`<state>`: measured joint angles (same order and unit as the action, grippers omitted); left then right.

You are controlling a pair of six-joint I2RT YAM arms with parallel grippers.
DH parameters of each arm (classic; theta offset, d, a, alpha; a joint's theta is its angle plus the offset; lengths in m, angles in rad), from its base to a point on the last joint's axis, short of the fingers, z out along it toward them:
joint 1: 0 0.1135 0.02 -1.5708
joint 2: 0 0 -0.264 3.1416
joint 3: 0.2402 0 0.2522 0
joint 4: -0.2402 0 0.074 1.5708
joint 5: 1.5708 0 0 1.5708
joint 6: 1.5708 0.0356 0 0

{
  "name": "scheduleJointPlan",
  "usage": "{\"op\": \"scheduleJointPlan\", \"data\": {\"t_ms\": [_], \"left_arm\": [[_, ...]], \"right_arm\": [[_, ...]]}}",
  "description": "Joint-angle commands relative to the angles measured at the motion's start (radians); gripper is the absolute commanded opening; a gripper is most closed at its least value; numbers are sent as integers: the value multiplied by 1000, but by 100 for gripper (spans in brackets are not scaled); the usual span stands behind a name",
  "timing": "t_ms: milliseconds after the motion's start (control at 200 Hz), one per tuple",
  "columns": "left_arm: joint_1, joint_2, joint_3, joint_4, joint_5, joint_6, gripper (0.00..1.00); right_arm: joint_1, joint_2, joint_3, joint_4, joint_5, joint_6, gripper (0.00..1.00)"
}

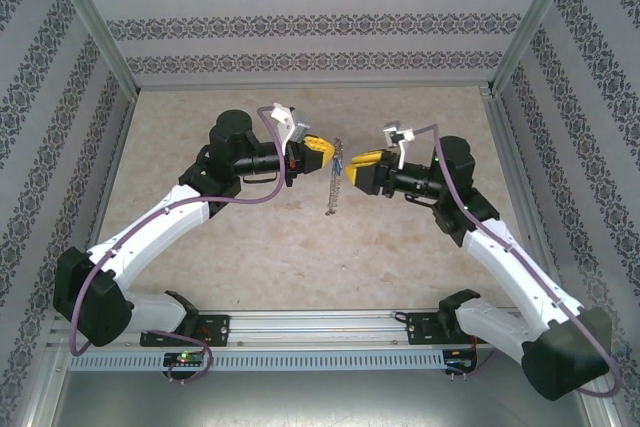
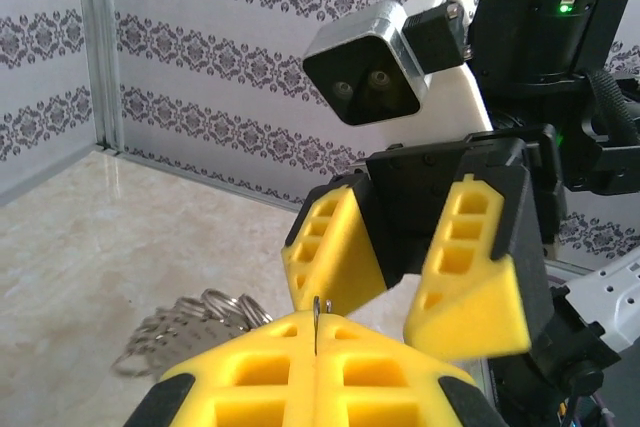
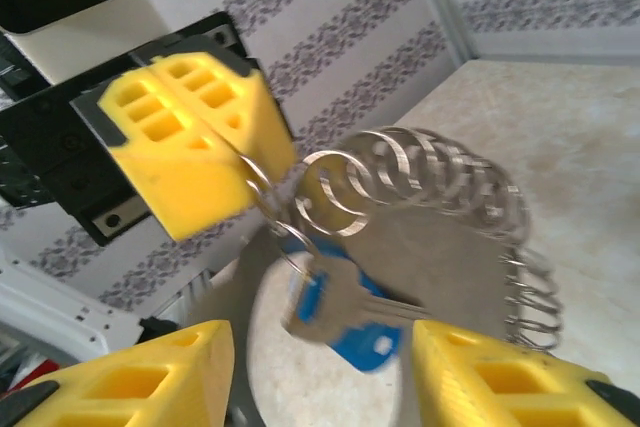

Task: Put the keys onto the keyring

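Your left gripper (image 1: 331,155) is up over the middle of the marbled table (image 1: 230,247), with its yellow fingers (image 2: 250,372) pressed together on one thin wire ring of the keyring (image 1: 334,183). In the left wrist view that ring stands up out of the seam between the two fingertips.

From the left gripper, the keyring hangs as a flat, stiff metal hoop with small silvery rings around its edge, its lower end well above the table. In the right wrist view, the small rings overlap in a wide arc along the hoop's curved edge.

The key (image 3: 345,319) hangs from the rings just below the left gripper's fingertips, off the table. Its head and short blade are silver, with a separate blue tag behind it. It is blurred, so you cannot read which ring carries it.

Your right gripper (image 1: 352,161) faces the left gripper head-on, just beside it, with the hanging keyring between the two. Its fingers (image 3: 150,387) stand well apart and grip nothing. From its own wrist camera, the key sits in the gap ahead of those fingers. Whether either finger touches the key or the rings, you cannot tell.

In the left wrist view, the right gripper's two yellow wedges spread just beyond the left gripper's tips, with the silver-cased wrist camera (image 2: 365,77) above them and a green light (image 2: 567,7) lit on the arm behind.
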<state>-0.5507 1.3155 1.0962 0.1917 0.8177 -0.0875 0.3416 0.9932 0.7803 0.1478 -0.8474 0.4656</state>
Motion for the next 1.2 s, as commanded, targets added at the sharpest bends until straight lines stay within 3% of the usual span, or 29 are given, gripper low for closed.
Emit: {"op": "scheduleJointPlan", "data": {"t_ms": [0, 135, 370, 1199], "left_arm": [[-14, -38, 7, 86, 0, -5, 0], [-12, -38, 2, 91, 1, -3, 0], [-12, -35, -3, 107, 2, -12, 0], [-16, -6, -7, 173, 22, -70, 0]], "right_arm": [[-52, -69, -13, 21, -23, 32, 52], [-73, -83, -6, 39, -3, 55, 52], [-31, -30, 19, 134, 17, 90, 43], [63, 113, 66, 323, 39, 114, 41]]}}
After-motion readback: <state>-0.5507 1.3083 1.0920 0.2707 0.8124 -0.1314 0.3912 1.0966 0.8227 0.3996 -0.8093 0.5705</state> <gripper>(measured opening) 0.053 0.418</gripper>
